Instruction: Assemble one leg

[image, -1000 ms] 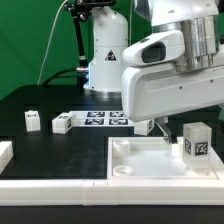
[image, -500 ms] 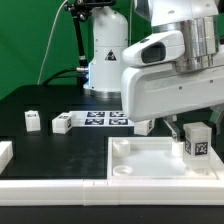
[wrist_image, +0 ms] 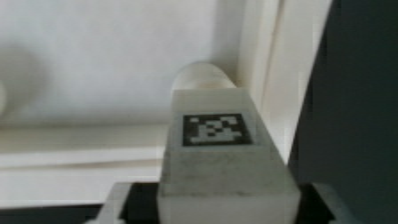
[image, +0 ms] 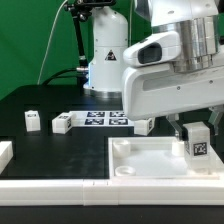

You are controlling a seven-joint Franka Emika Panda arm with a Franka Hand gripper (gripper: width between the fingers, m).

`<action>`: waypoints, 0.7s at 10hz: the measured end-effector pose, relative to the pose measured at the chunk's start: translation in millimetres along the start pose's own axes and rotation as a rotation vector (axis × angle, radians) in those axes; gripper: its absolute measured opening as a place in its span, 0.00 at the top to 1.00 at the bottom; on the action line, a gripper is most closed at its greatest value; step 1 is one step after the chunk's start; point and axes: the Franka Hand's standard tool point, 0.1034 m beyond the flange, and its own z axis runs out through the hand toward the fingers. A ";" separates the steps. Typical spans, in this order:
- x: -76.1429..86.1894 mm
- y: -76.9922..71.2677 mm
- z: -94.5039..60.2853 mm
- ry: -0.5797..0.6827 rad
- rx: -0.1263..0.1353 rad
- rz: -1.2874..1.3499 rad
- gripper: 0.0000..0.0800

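My gripper (image: 195,130) is shut on a leg (image: 196,143), a small white post with a square tag, and holds it upright over the right part of the wide white panel (image: 160,165). In the wrist view the leg (wrist_image: 217,140) stands between my dark fingers, its square end close to the panel's raised rim (wrist_image: 267,60). Three more legs lie on the black table: one at the exterior view's left (image: 33,120), one (image: 62,124) beside the marker board, one (image: 143,126) behind the arm.
The marker board (image: 103,119) lies at the back middle. A white part (image: 5,154) sits at the left edge. A white rail (image: 55,187) runs along the front. The robot base (image: 105,50) stands behind.
The gripper with the leg has stayed in place over the panel. The loose legs have not moved.
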 end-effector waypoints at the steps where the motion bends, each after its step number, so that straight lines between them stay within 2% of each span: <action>1: 0.2 0.7 -0.2 0.003 0.000 0.113 0.64; 4: -1.6 2.7 0.4 0.007 -0.014 0.536 0.63; 6: -2.6 -0.2 1.6 0.018 -0.031 0.788 0.63; 7: -2.7 -0.3 1.7 0.017 -0.029 0.909 0.63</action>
